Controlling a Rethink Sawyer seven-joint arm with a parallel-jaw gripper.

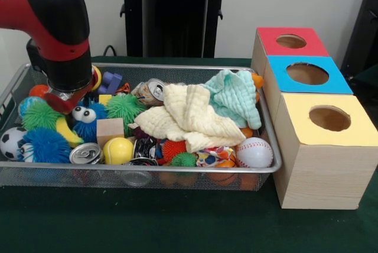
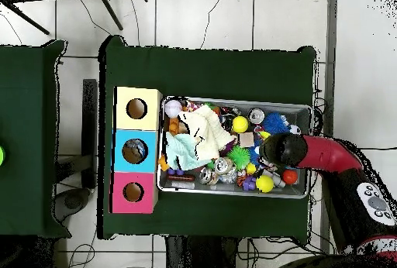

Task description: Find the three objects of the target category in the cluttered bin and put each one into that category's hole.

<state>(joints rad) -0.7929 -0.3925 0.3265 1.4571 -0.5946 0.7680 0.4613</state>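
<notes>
Bin (image 1: 260, 124): two cloths, several cans, baseball (image 1: 254, 152) (lower right). Three boxes (image 1: 322, 158), one hole each. Gripper (image 1: 64, 100) upper left; jaw state indiscernible.

Soft, even room light is filling both views, probably coming from overhead. In the front view, the wire bin (image 1: 23, 173) is casting only a faint shadow toward six o'clock on the green table cloth (image 1: 177, 223). The red arm (image 1: 53, 22) is showing a mild sheen at eleven o'clock. Small toys are looking slightly blurred overhead.
</notes>
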